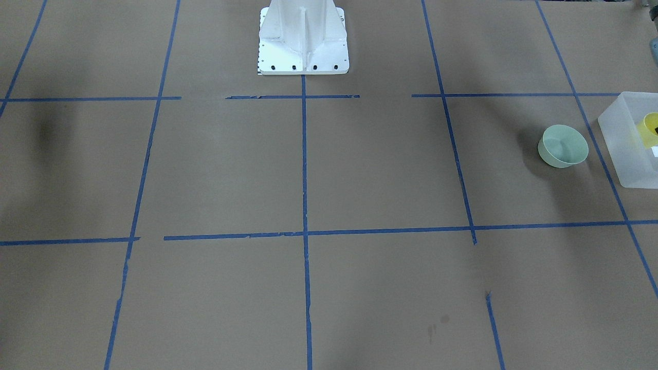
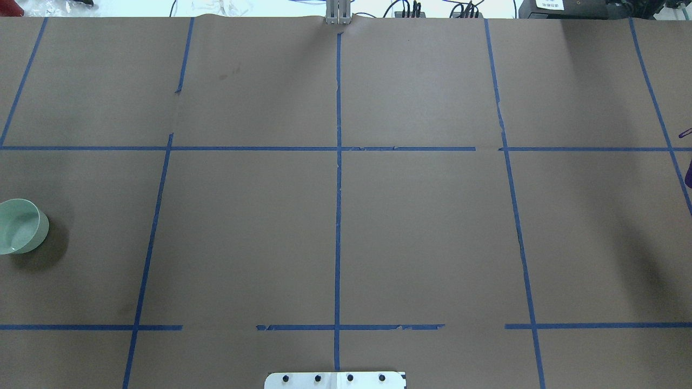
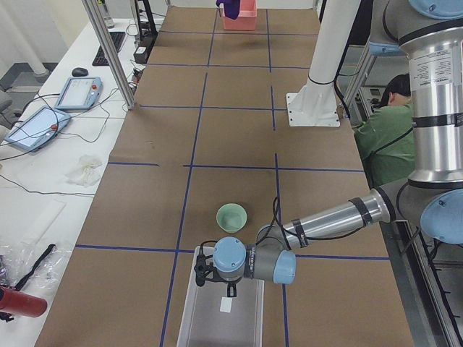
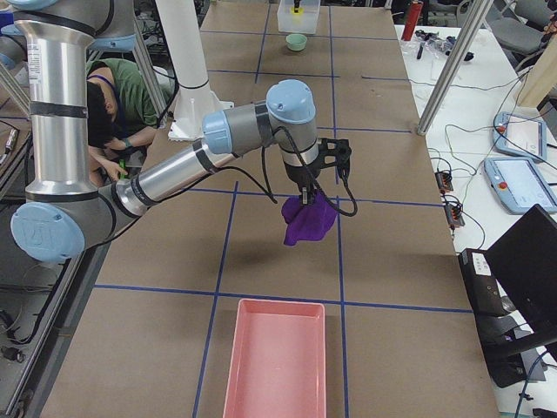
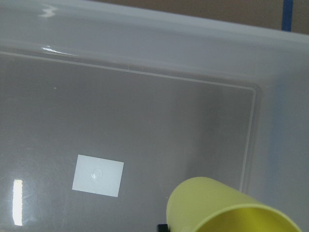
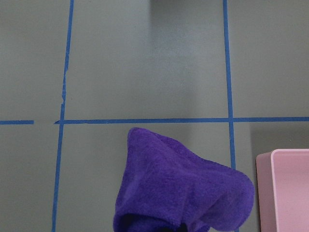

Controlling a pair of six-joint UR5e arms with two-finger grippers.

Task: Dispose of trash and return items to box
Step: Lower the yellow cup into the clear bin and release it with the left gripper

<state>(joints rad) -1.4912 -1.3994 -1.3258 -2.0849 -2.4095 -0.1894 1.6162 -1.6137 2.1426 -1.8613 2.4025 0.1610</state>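
While the left tool (image 3: 205, 273) clamps the yellow cup (image 5: 227, 208) over the box (image 5: 145, 38) floor, the green bowl (image 1: 563, 146) sits outside on the surface (image 1: 360, 169), right of the front view. Right tool (image 4: 306, 196) pinches a purple cloth (image 4: 309, 219), not yet over the pink tray (image 4: 277, 361).

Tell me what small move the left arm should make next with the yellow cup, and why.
Probably ease the left gripper down a little before letting go. The yellow cup is tilted in its grasp, inside the walls of the bin and seemingly above its bare floor near the white label, so a short descent should set it down gently.
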